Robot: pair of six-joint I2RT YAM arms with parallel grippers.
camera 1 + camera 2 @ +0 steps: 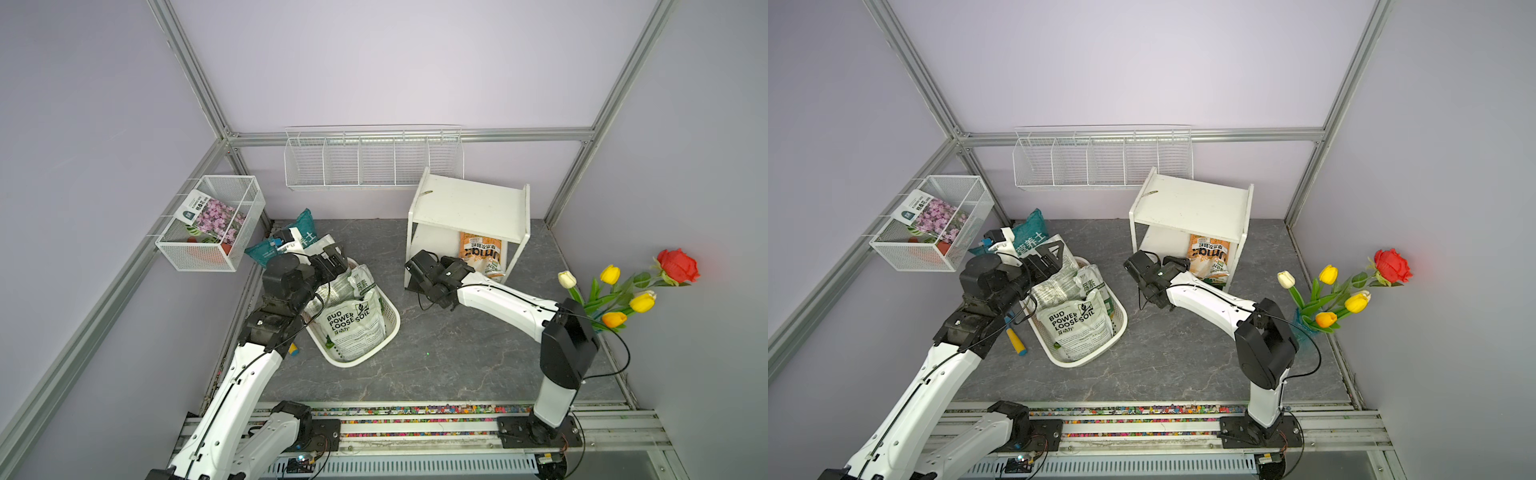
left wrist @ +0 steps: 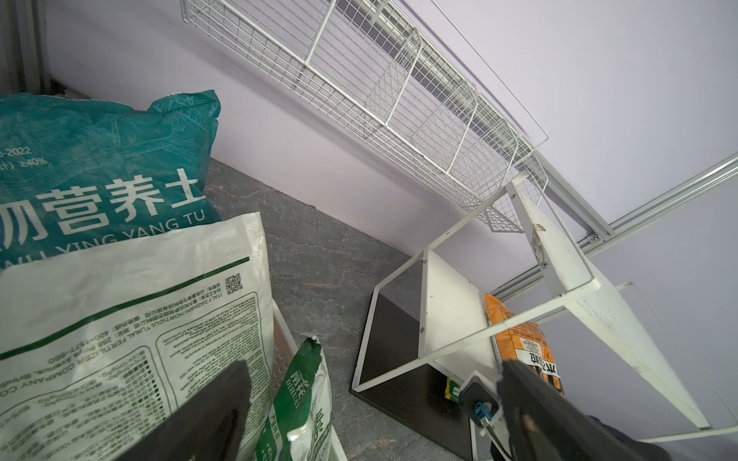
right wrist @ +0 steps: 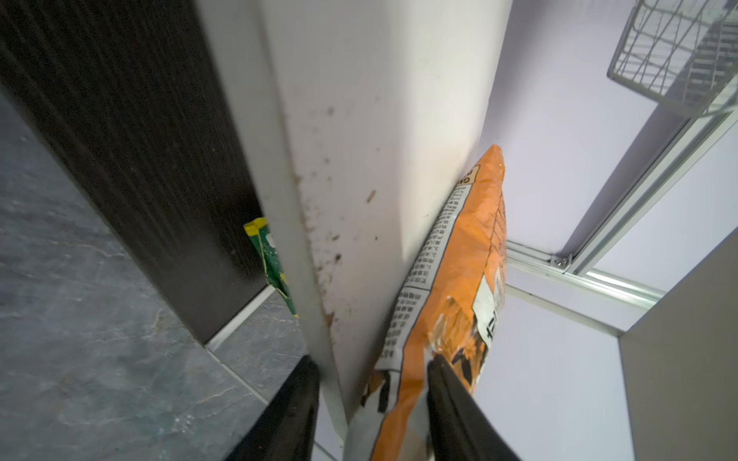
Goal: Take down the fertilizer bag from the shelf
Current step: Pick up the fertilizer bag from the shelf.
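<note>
Fertilizer bag (image 1: 483, 254) sat on the shelf (image 1: 469, 199), under its top, near end overhanging. We judged it the grasp step: R gripper (image 3: 373, 361) jaws apart, astride bag end & shelf edge. Next: clear the edge, pinch bag only, pull out.

Reaching forward, jaws apart.
The left gripper (image 2: 373, 365) stands spread wide; the right gripper (image 3: 373, 361) is narrower, a gap showing.

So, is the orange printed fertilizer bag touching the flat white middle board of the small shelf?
Touching. The right wrist view shows the orange fertilizer bag lying against the white middle board, with no gap.
</note>
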